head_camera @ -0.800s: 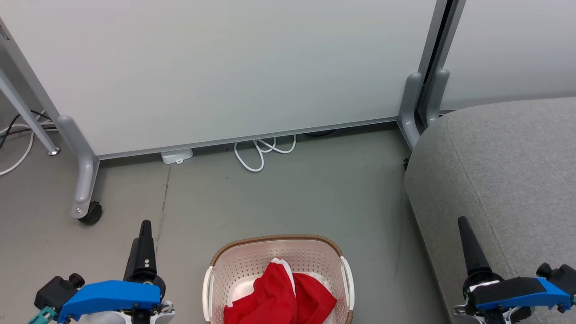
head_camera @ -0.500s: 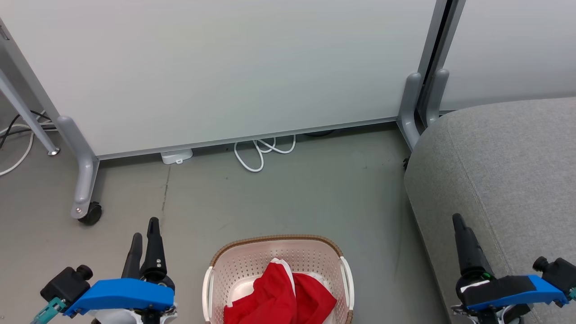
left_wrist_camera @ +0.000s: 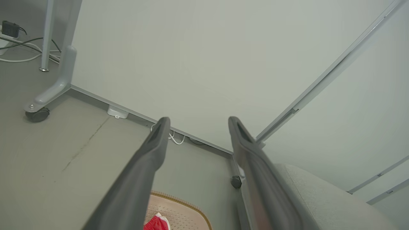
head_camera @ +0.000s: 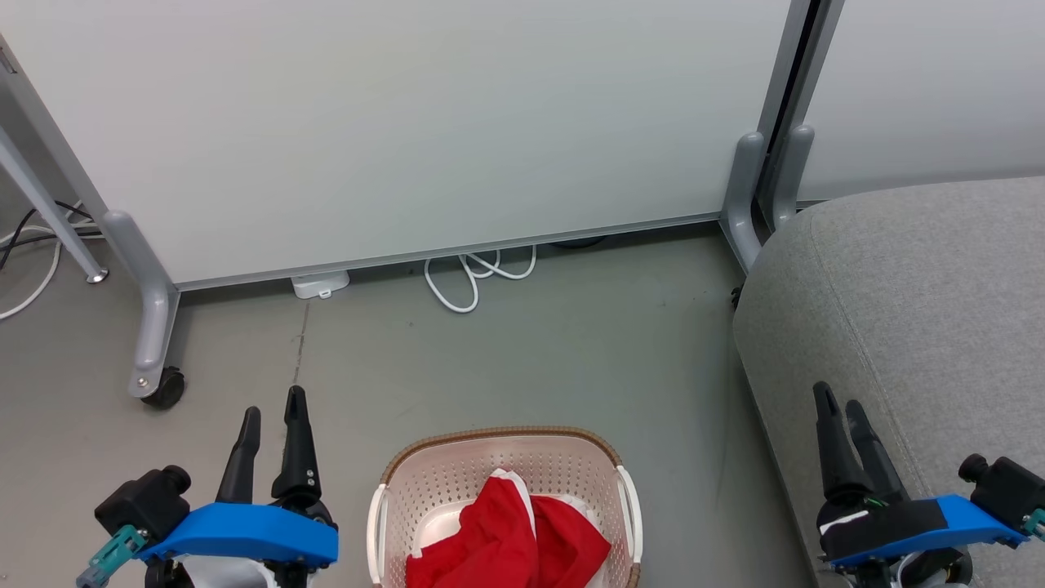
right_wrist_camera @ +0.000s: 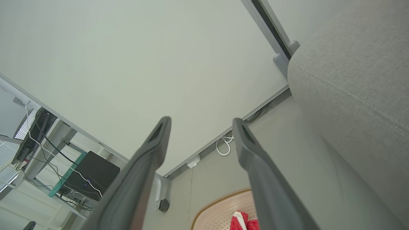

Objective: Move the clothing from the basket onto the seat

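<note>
Flanking the basket (head_camera: pixel 498 434) of clothing (head_camera: pixel 506 539), left pincer (head_camera: pixel 273 403), right pincer (head_camera: pixel 836 397), both gaping empty, floor (head_camera: pixel 522 359) beside seat (head_camera: pixel 914 286).

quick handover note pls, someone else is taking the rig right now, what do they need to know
Left gripper: open, empty, above the floor left of the basket.
Right gripper: open, empty, at the left edge of the seat in the head view.
Clothing: red heap lying in the basket, which stands on the floor left of the seat.
Done: nothing yet; no clothing on the visible part of the seat.
Left: lift the clothing out and lay it on the seat.
</note>
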Available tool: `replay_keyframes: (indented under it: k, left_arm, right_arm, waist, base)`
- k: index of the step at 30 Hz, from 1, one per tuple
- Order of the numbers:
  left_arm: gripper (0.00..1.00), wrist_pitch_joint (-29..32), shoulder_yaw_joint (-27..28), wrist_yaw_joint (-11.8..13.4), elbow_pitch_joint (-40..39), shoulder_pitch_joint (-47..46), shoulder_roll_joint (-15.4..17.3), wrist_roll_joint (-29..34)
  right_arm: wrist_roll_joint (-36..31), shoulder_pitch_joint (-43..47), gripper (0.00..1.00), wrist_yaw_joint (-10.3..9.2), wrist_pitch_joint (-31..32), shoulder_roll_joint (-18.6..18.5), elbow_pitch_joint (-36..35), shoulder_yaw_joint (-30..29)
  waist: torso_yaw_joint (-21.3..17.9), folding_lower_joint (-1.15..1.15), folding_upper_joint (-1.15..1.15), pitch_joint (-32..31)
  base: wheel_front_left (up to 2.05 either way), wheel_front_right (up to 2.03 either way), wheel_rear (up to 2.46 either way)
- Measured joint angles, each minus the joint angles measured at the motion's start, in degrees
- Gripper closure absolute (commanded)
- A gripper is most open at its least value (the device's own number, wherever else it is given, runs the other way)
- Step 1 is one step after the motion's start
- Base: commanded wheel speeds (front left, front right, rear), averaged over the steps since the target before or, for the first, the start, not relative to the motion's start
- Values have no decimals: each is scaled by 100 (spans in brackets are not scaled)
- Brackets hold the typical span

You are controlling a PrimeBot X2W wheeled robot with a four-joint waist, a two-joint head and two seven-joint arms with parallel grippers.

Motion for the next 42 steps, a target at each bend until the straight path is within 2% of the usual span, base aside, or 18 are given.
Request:
replay_keyframes:
  k: [19, 42]
  left_arm:
    - [0, -296, -175, -51, -26, 0, 34, 1199]
    - [0, -592, -266, -169, 187, -2, 10, 2103]
  right_arm:
    - [-1137, 0, 0, 2, -288, -9, 68, 102]
    - [-2324, -21, 0, 3, -586, -21, 278, 92]
  waist:
    - [6, 0, 0, -15]
    - [19, 0, 0, -70]
  base:
    - [0, 0, 0]
    - [0, 0, 0]
